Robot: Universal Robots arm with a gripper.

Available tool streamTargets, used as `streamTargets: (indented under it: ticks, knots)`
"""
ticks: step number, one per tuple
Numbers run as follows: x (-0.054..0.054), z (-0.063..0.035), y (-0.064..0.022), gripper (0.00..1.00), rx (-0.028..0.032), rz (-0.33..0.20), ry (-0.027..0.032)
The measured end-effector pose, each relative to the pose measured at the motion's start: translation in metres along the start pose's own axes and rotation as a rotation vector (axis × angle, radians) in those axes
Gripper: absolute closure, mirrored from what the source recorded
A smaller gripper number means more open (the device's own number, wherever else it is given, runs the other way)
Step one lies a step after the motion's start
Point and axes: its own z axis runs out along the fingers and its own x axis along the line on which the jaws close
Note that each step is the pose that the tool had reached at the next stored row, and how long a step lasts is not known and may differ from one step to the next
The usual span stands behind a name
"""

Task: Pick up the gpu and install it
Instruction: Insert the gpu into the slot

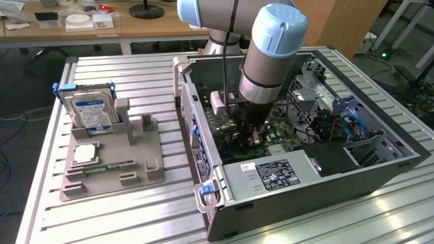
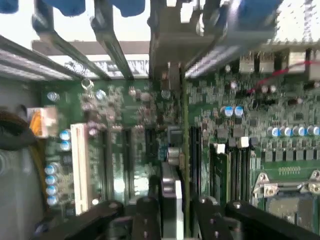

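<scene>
The black jaws (image 2: 172, 210) pinch the thin dark gpu card (image 2: 172, 192) on edge, upright over the green motherboard (image 2: 240, 130) inside the open black computer case (image 1: 305, 193). On the exterior view's left, a boxy silver hard drive with a blue label (image 1: 91, 113) stands in a grey plastic parts holder (image 1: 112, 162) on the ribbed aluminium bench (image 1: 122, 213). To the right, the arm reaches down into the case.

wooden desk (image 1: 101, 28), grey floor (image 1: 20, 86)

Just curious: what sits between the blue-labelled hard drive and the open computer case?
Exterior view: two grey upright posts of the holder, then slatted table.
</scene>
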Motion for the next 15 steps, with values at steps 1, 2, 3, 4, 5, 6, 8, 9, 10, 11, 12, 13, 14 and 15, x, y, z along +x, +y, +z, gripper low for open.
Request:
streamTargets:
  ticks: [1, 2, 3, 4, 5, 6, 8, 9, 10, 11, 12, 13, 14, 15]
  knots:
    - [0.000, -0.0016, 0.0000, 0.71, 0.0003, 0.000, 0.0007]
    - [0.000, -0.0045, 0.0000, 0.65, -0.0001, 0.000, 0.0026]
    - [0.000, -0.0071, 0.0000, 0.65, 0.0007, 0.000, 0.0020]
    - [-0.001, -0.0108, 0.0000, 0.65, 0.0014, 0.000, 0.0021]
    - [-0.001, -0.0149, 0.0000, 0.65, 0.0017, 0.000, 0.0026]
    - [-0.002, -0.0191, 0.0000, 0.65, 0.0022, 0.000, 0.0024]
    - [-0.002, -0.0278, 0.0000, 0.65, 0.0031, 0.000, 0.0024]
    - [-0.003, -0.0322, 0.0000, 0.65, 0.0038, 0.000, 0.0023]
    - [-0.003, -0.0363, 0.0000, 0.65, 0.0043, -0.001, 0.0024]
    - [-0.004, -0.0401, 0.0000, 0.65, 0.0051, -0.001, 0.0023]
    - [-0.004, -0.0438, 0.0000, 0.65, 0.0058, -0.001, 0.0022]
    - [-0.004, -0.0478, 0.0000, 0.65, 0.0064, -0.001, 0.0023]
    - [-0.005, -0.0518, -0.0001, 0.65, 0.0068, -0.001, 0.0022]
    - [-0.005, -0.0556, -0.0001, 0.65, 0.0074, -0.001, 0.0022]
